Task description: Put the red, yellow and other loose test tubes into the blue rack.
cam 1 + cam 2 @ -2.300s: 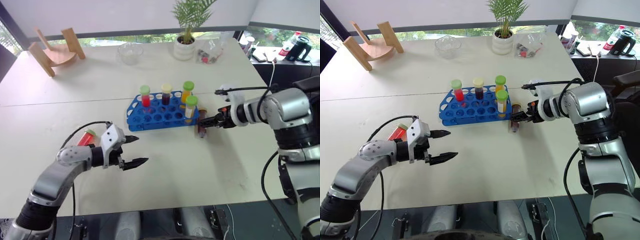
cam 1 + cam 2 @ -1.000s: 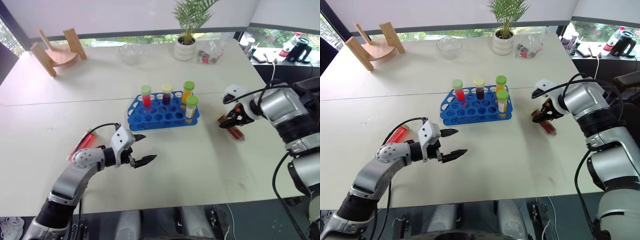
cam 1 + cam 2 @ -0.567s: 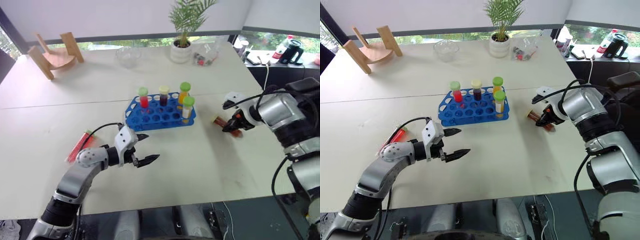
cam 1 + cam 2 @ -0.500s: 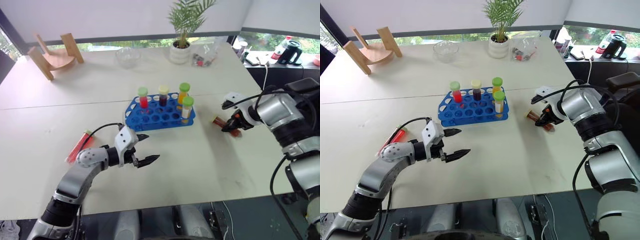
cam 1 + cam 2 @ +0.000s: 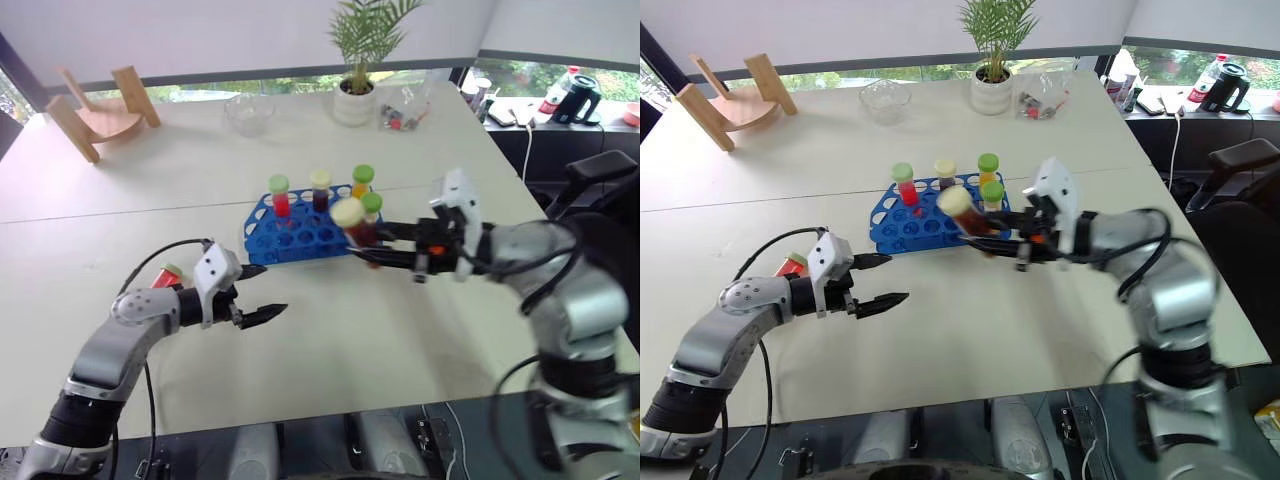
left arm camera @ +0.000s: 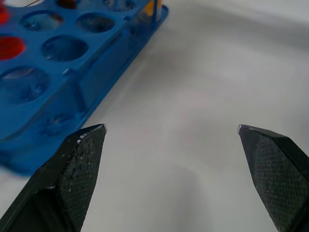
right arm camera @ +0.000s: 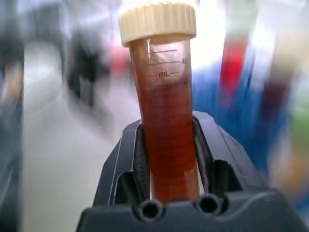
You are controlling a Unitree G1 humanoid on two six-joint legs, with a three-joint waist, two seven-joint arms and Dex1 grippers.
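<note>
At frame centre, right gripper jaws clamp the brown tube beside the blue rack: transport step. Next: upend tube, align over empty hole. Left gripper jaws wide, empty.

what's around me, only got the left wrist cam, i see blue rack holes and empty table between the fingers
Observer: The right gripper holds a brown tube with a cream cap, lifted by the blue rack's near edge.
Operator: how full is the rack
Observer: Four capped tubes stand in it, along its far side and right end: red liquid, dark liquid and two orange.
Operator: any loose ones left
Observer: Yes, a red tube lies on the table just behind the left gripper, which is open.
</note>
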